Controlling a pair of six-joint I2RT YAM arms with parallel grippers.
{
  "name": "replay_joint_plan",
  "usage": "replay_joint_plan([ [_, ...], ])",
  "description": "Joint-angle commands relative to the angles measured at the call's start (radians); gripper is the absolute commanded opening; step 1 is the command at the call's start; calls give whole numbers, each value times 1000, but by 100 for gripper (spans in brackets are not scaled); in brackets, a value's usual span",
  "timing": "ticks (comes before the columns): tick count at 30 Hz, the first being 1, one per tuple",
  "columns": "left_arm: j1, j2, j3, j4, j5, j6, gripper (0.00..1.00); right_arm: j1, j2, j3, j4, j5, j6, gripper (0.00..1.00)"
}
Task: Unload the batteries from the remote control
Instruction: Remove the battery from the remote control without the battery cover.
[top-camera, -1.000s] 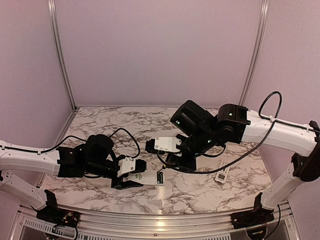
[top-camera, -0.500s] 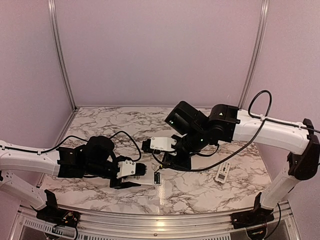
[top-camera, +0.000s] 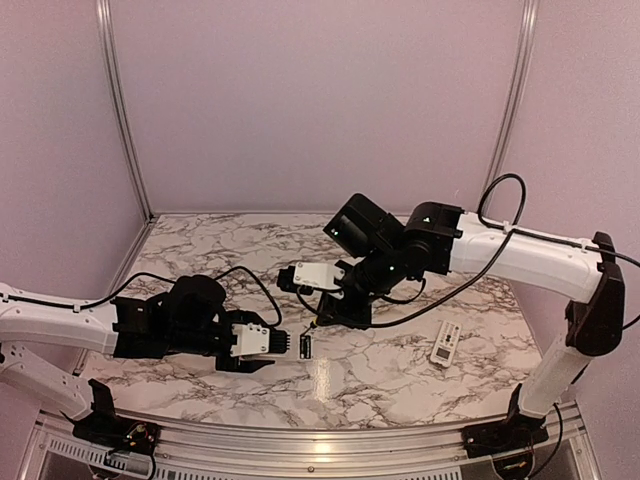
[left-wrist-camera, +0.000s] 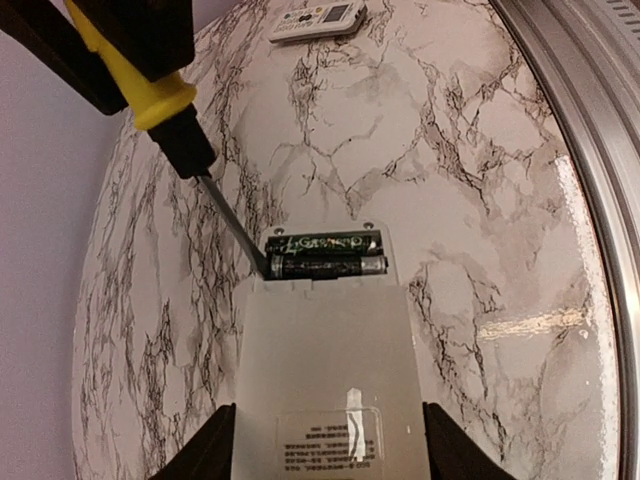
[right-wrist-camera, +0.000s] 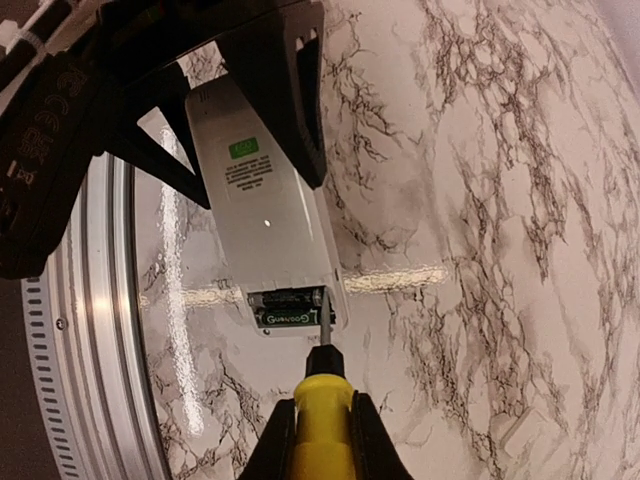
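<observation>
Thin screwdriver (left-wrist-camera: 185, 150) blade beside 2 dark cylindrical batteries (left-wrist-camera: 325, 257) in white remote (left-wrist-camera: 325, 370).

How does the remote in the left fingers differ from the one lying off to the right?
The held remote sits back-up between the left fingers; the spare remote lies free, screen up. The held remote's battery bay is open, batteries showing, screwdriver tip at it; the spare remote is untouched. Both are white.

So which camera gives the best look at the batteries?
The left wrist view: the batteries lie large and sharp, side by side in the open compartment of the remote, with the screwdriver tip at one end. The right wrist view shows them smaller. From the top view they are only a dark speck.
</observation>
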Motion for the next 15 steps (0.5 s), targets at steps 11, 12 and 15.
replay_joint_plan([
  [11, 27, -34, -16, 199, -112, 22, 0, -22, 74, 26, -26, -101, -10, 0],
  [12, 29, -33, -18, 203, -111, 19, 0, -23, 78, 26, -24, -102, -12, 0],
  [15, 32, -30, -25, 217, -108, 15, 0, -29, 84, 28, -21, -104, -16, 0],
])
